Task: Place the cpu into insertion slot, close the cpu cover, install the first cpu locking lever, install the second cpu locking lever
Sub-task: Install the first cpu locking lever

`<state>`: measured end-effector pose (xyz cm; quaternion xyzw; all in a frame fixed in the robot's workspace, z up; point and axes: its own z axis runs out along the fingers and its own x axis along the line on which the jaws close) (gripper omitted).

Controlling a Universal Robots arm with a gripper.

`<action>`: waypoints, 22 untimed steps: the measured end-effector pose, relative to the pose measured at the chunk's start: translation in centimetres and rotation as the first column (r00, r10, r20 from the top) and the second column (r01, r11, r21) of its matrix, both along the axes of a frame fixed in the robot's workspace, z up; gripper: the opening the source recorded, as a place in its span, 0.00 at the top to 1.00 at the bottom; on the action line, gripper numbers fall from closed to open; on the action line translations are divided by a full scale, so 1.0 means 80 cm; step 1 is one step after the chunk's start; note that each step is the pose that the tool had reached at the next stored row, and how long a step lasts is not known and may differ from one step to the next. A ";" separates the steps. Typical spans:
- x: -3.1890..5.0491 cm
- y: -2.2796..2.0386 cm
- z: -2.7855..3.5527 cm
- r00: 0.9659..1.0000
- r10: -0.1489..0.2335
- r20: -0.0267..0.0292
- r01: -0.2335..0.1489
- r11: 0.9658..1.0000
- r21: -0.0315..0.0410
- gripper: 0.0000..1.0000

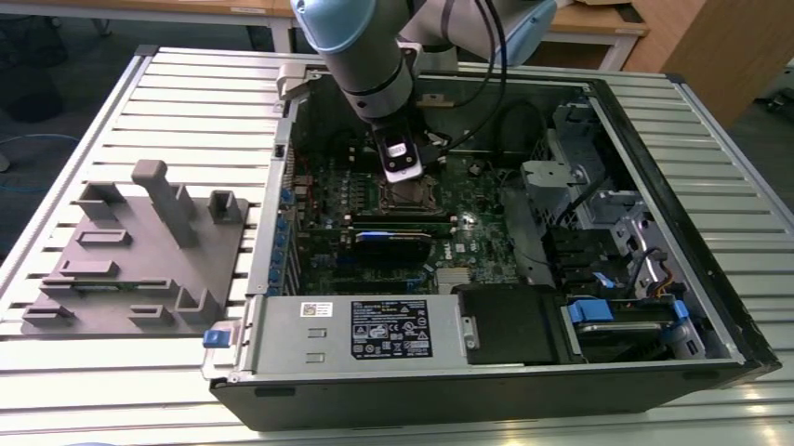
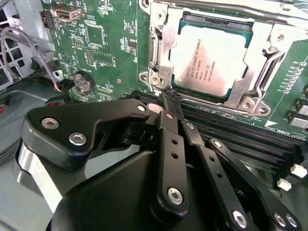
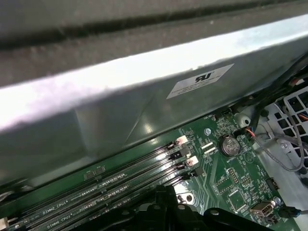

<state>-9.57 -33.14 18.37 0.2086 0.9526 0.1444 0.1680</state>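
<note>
Inside open case, I see cpu (image 2: pixel 211 60) seated in insertion slot (image 2: pixel 190 19), cpu cover (image 2: pixel 262 53) down over it. Claw (image 2: pixel 169 98) closed, empty, tips at cover's edge. Risk: tips slip, gouge green board (image 2: pixel 115 43).

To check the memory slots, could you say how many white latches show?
4, two at slot ends near the coin battery, two at the far ends; others may be hidden.
</note>
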 end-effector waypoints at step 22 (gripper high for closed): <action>0.000 0.0000 0.0276 1.000 0.000 0.000 0.000 1.000 0.000 0.90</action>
